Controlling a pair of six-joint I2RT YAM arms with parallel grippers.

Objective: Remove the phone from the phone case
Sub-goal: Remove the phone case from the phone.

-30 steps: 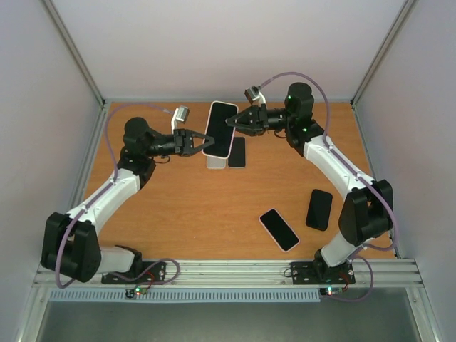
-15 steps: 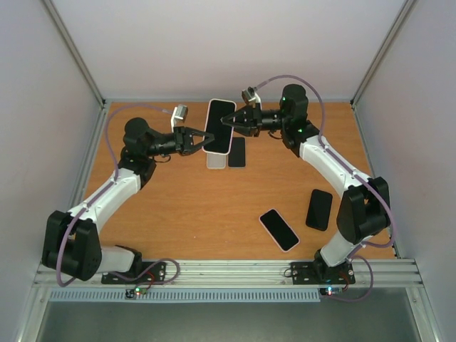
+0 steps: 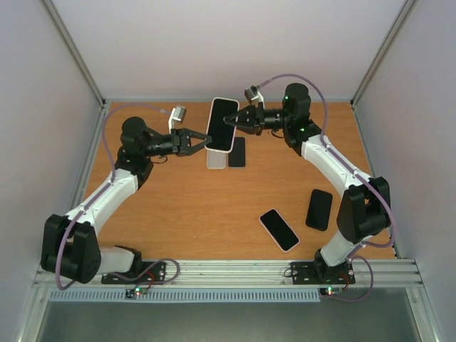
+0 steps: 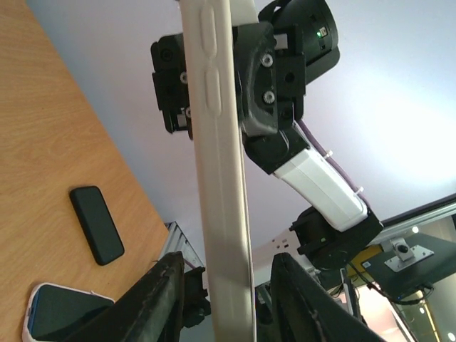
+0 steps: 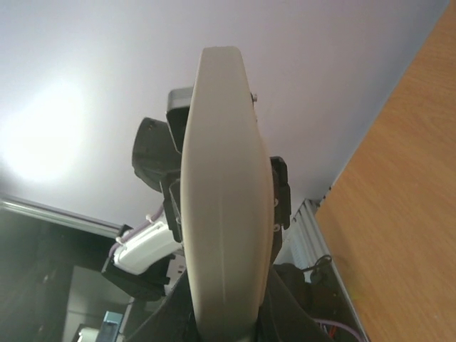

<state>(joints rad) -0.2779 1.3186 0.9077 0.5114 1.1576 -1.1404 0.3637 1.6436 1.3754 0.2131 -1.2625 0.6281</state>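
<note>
**Operator:** What is in front of me, biggest first?

**Spotter:** You have the wooden table [image 3: 199,206]. Your left arm [image 3: 107,196] and right arm [image 3: 331,167] both reach to its far middle. Between them the phone [image 3: 222,122] sits in its phone case [image 4: 221,214], held up off the table. One long edge faces each gripper.

**Operator:** Which side has hold of it?

**Spotter:** Your right gripper [image 3: 230,122] does. Its fingers [image 4: 260,78] are clamped across the case's right long edge, one on the screen side and one on the back. Your left gripper [image 3: 206,142] stands parted, with its fingers [image 4: 158,299] on either side of the left long edge. In the left wrist view a gap shows between each finger and the case, so that edge lies between them unpinched.

**Operator:** Is the phone out?

**Spotter:** No. From above you can see the white rim running all round the dark screen, so the phone is seated in the case.

**Operator:** What else is on the table?

**Spotter:** Below the raised case a white slab [image 3: 216,162] and a dark phone [image 3: 237,152] lie side by side. Nearer your right arm's base lie a black phone [image 3: 319,209] and a white-rimmed phone [image 3: 278,229], well apart from both grippers.
</note>
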